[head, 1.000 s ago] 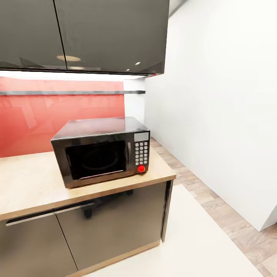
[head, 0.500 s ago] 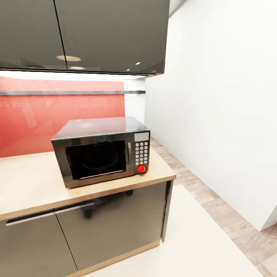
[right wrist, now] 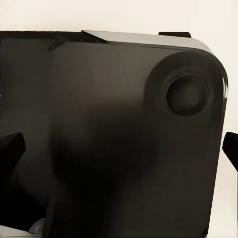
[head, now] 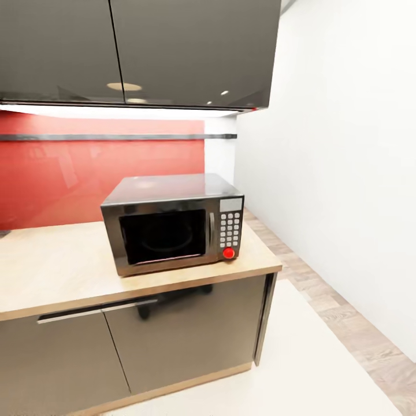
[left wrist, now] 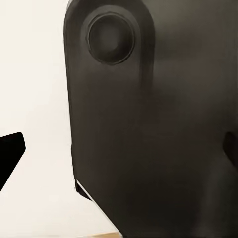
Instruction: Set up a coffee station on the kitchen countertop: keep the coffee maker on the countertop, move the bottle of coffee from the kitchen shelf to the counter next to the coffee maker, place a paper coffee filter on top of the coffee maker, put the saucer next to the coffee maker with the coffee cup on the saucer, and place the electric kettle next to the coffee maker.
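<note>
Your light wood-tone kitchen countertop [head: 52,271] runs across the left and middle of the head view over glossy dark grey base cabinets [head: 173,341], and it ends at a corner on the right, beside the pale floor [head: 323,370]. On its right end stands a black microwave with a dark glass door, a grey keypad and a red round button [head: 173,224], set back a little from the near edge. Behind it you have a red glossy backsplash [head: 69,173] with a thin dark rail [head: 115,137] along it, dark wall cabinets [head: 144,52] above, and a white wall [head: 346,173] at the far right. Each wrist camera faces a dark rounded housing with a round boss [left wrist: 148,129] [right wrist: 124,134] close up; dark finger tips [left wrist: 7,156] [right wrist: 10,148] sit at the picture edges, so you cannot tell whether either claw is apart or together
</note>
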You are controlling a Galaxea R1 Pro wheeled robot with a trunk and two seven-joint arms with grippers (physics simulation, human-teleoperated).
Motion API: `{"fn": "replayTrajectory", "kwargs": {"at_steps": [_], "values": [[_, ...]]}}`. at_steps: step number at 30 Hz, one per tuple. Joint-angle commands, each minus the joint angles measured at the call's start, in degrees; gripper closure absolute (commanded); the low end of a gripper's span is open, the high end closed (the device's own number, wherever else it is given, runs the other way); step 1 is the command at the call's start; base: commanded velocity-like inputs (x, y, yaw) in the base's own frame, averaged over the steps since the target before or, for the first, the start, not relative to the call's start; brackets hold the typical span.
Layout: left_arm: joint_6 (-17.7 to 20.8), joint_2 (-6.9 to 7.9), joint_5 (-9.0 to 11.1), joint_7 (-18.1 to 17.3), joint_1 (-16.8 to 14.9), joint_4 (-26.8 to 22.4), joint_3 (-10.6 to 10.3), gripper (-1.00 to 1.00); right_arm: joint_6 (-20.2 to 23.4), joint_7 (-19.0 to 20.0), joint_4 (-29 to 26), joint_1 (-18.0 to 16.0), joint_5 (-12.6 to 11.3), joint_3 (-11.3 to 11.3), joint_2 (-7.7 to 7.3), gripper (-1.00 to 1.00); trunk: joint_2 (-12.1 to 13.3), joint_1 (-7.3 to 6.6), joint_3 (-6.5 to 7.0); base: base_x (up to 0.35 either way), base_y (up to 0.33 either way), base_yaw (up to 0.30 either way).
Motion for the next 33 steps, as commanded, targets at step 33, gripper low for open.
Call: {"fn": "replayTrajectory", "kwargs": {"at_steps": [33], "values": [[-0.92, 0.50, 3.62, 0.18, 0.19, -0.04, 0.51, -1.00, -0.45, 0.01, -0.06, -0.02, 0.05, -0.09, 0.00, -1.00, 13.22, -7.26, 3.64, 0.000, 0.000, 0.177]]}}
